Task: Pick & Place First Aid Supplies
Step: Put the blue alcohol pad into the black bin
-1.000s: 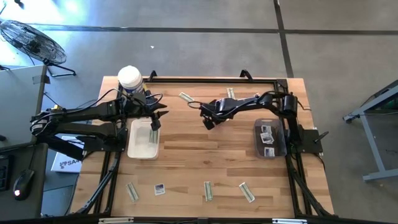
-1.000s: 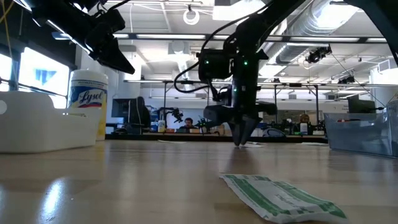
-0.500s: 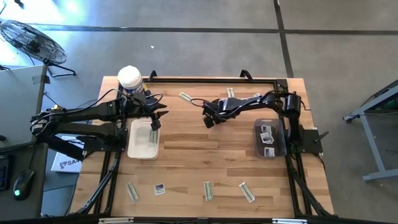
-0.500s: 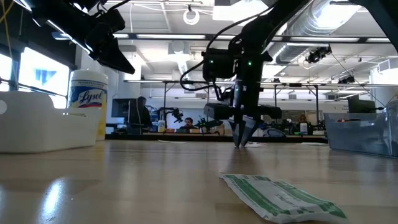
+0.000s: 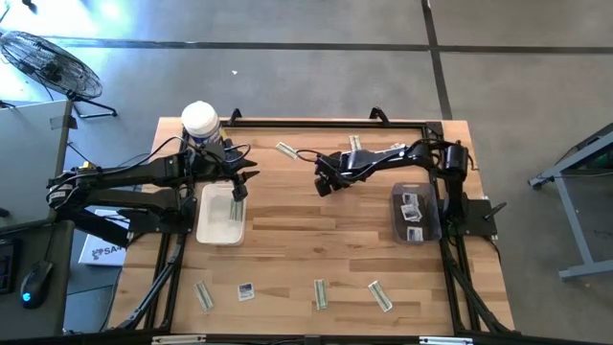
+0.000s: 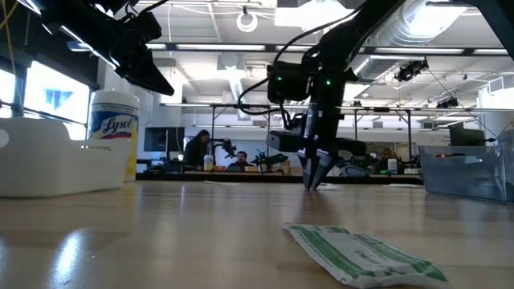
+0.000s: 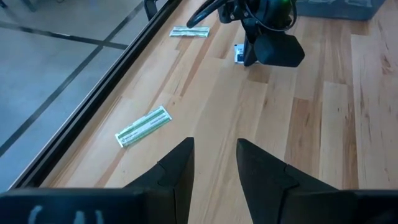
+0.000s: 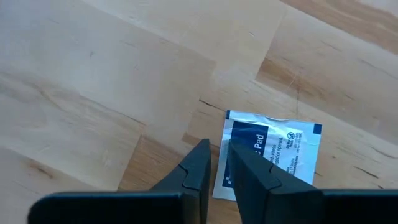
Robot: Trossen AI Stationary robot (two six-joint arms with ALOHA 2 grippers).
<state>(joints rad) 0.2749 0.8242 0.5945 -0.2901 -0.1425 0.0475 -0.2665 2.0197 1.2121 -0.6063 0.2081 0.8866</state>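
Right pincer [image 8: 214, 167] nearly closed over white packet [image 8: 273, 155], strips [image 7: 143, 126] nearby, left pincer [image 7: 213, 163] parted, empty

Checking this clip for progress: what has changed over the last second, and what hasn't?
The right tool shifted slightly toward the right side of the table, its fingers narrowing at the edge of a white square packet lying flat on the table. The left tool stays open above the white tray. The other packets and the grey bin are unchanged.
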